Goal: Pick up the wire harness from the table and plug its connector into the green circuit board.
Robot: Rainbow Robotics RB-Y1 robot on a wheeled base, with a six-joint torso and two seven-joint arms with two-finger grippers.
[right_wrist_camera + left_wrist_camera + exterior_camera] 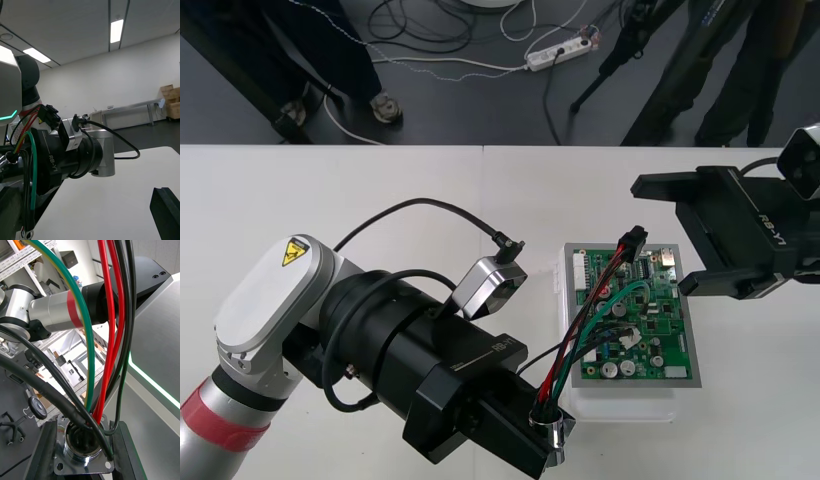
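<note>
My left gripper [546, 440] clamps the harness [585, 318] by its socket [80, 444]. From there the wires arch over the green board [658, 335] on the pale table [380, 185]. My right gripper [683, 235] stands wide beside the plug [633, 238].

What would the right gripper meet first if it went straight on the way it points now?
Most likely the small black plug, raised over the far edge of the green circuit board, just ahead of the open right gripper. Their relative height is unclear, so it may miss.
</note>
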